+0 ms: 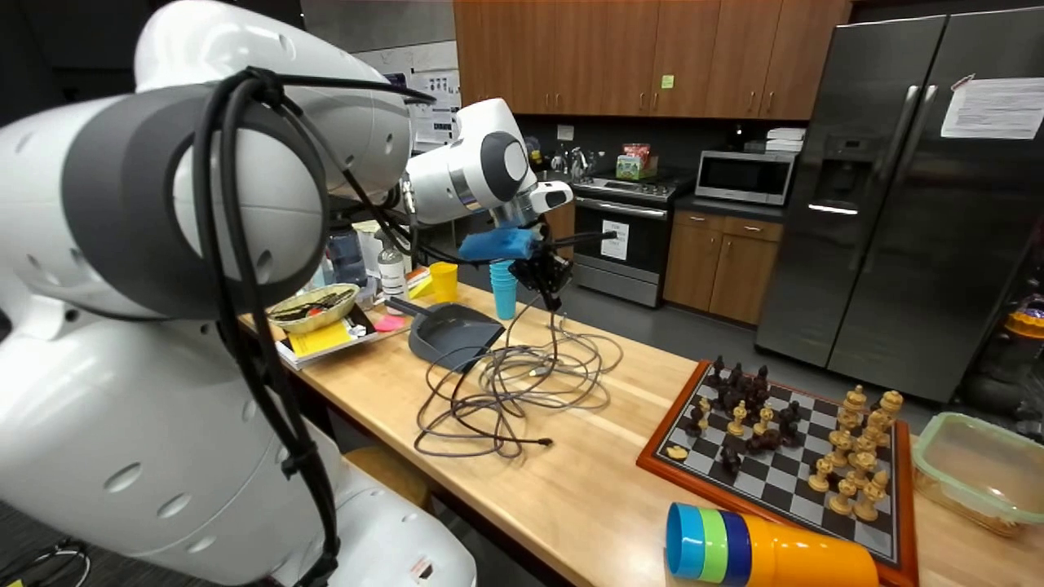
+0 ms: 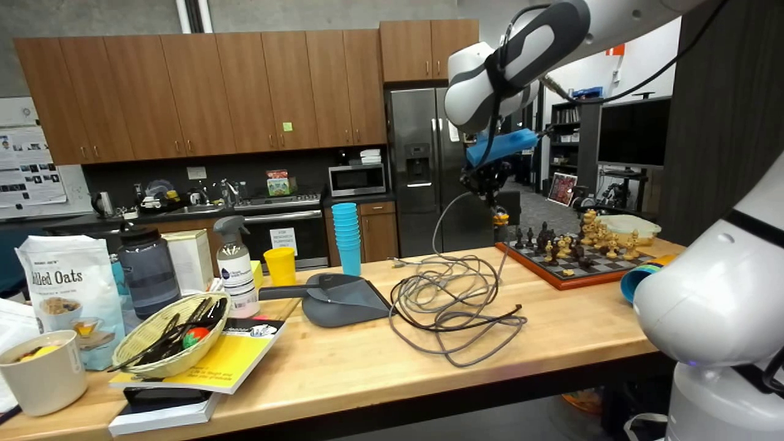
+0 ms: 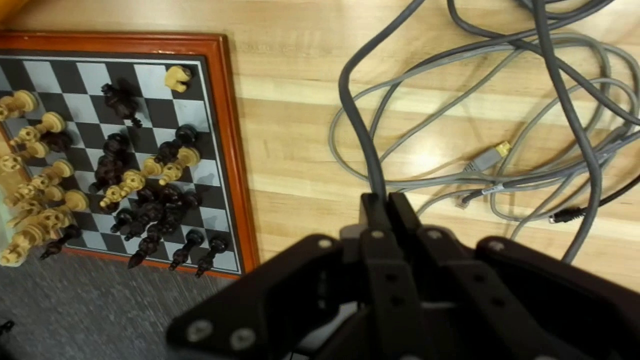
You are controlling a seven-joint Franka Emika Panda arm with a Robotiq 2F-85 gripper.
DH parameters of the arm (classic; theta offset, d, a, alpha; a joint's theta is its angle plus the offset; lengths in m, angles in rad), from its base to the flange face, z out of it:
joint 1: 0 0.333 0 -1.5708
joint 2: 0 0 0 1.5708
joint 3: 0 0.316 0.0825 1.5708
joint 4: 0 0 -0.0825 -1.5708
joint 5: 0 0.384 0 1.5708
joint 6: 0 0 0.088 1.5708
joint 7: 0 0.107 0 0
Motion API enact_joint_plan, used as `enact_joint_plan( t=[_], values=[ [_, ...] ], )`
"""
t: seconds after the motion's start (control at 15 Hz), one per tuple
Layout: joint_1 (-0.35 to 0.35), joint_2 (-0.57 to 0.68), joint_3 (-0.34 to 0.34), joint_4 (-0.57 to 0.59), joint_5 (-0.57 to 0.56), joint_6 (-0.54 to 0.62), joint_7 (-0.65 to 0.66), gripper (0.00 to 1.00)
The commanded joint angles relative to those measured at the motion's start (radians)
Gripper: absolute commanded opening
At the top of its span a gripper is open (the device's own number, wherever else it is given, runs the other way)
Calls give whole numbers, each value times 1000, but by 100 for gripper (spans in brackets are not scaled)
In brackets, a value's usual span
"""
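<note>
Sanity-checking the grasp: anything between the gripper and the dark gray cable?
Nothing visible: the gripper is shut on the dark gray cable, the strand running between its jaws. Loops of cable lie on the table below, and the chessboard sits off to the side.

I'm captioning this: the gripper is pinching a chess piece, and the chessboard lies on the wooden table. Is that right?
The held thing is wrong: the wrist view shows the gripper pinching a gray cable. The chessboard lies on the wooden table.
</note>
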Motion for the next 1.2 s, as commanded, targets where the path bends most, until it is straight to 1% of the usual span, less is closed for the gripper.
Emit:
enact_joint_plan(
  t=[0.0, 0.47, 0.53, 0.6, 0.73, 0.8, 0.93, 1.13],
  values=[
    [27, 70, -22, 69, 65, -6, 0, 2],
    [44, 135, -35, 139, 135, -22, -6, 2],
    [43, 139, -38, 145, 135, -29, -6, 32],
    [41, 140, -42, 149, 130, -29, -6, 33],
    [35, 136, -56, 147, 127, -30, -18, 43],
    [33, 130, -67, 141, 127, -25, -31, 51],
    [31, 113, -88, 120, 131, -25, -64, 62],
    [24, 63, -134, 41, 139, -10, -135, 84]
  ],
)
